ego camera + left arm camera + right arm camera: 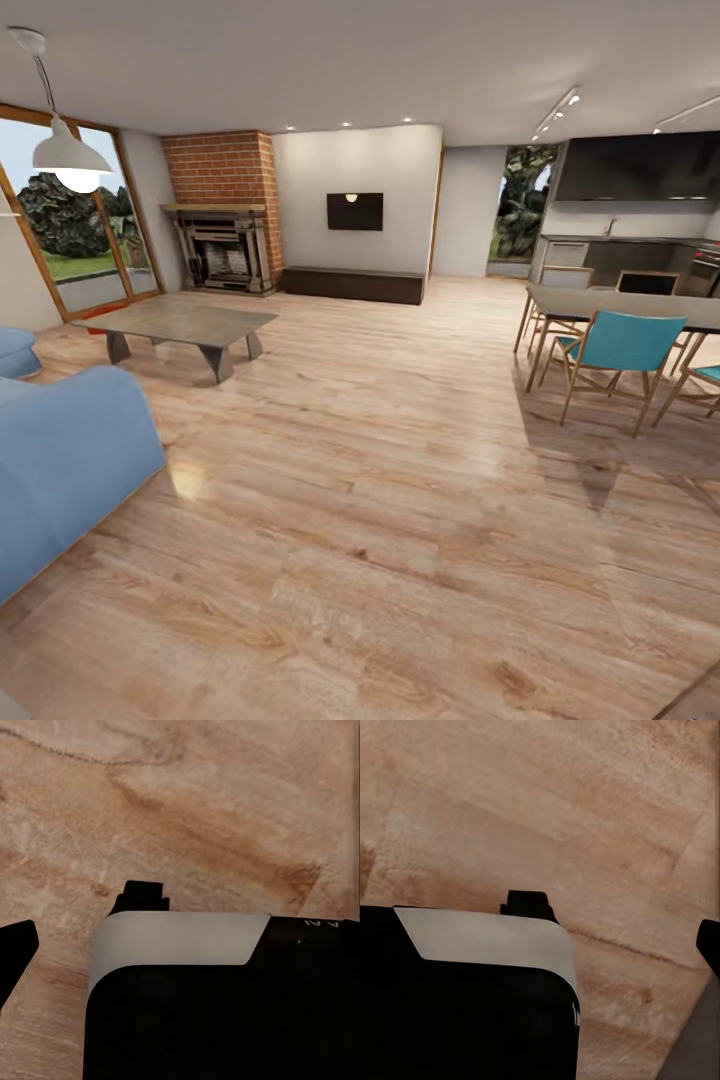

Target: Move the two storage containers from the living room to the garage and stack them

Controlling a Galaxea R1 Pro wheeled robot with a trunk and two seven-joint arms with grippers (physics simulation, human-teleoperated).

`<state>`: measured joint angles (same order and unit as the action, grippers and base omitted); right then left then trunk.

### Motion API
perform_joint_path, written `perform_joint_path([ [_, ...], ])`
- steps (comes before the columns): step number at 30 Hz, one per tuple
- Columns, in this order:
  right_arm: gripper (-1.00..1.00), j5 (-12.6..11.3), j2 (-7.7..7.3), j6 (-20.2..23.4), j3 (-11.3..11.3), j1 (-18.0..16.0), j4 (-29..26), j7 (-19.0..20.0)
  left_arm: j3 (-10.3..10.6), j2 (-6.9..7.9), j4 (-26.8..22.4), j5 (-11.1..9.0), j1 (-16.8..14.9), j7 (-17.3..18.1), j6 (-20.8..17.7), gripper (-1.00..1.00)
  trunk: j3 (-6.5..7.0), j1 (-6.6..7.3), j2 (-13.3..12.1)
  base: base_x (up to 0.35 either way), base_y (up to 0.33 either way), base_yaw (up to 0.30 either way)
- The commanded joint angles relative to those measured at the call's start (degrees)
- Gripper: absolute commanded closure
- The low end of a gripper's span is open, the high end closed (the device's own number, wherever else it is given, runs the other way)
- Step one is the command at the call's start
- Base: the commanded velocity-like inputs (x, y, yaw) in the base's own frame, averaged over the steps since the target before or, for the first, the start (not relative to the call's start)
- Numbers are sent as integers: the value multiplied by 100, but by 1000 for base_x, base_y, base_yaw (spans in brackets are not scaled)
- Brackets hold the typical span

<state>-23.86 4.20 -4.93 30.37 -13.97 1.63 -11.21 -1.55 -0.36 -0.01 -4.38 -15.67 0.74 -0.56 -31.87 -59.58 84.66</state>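
Wood planks in a light tone covered the floor of the living room, seen from the robot's head camera. A blue sofa sat at eight o'clock, a low grey coffee table at ten o'clock, and a red-brick fireplace at eleven o'clock. Wood-framed glass doors stood beside the fireplace. A dining table with teal chairs stood at two o'clock.

A small orange-red sliver showed on the floor just under the far edge of the coffee table, at ten o'clock. It was probably one of the two storage containers, but too little of it showed to be sure. The second container could not be placed.

In the left wrist view, the left end effector pointed down at bare planks, its two dark fingers apart and holding nothing. In the right wrist view, the right end effector was the same, spread wide and empty over the floor.

The sliver lay well apart from both end effectors, across the room past the sofa.

The step in hand looked like the approach drive. Doing it well would mean turning the base toward ten o'clock, passing between the sofa and the coffee table, and stopping square to the bin. Both arms could then reach its opposite walls.
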Motion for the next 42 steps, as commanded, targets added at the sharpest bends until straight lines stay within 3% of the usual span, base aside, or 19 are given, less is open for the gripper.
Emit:
perform_joint_path([
  [1, -100, -52, 9, -33, 48, -6, 15, -6, -12, -17, -1, -46, 9, 7, -6, -100, -5, -3, 2, 323, 0, 0],
  [8, -100, -60, 5, -34, 48, -7, 14, -6, -12, -26, -7, -53, 144, 5, 57, -100, -5, -3, 2, 323, 0, 0],
  [42, -100, -53, 3, -59, 49, -6, 12, -4, -12, -8, -16, -46, 152, 5, 77, -100, -5, -3, 2, 323, 0, 0],
])
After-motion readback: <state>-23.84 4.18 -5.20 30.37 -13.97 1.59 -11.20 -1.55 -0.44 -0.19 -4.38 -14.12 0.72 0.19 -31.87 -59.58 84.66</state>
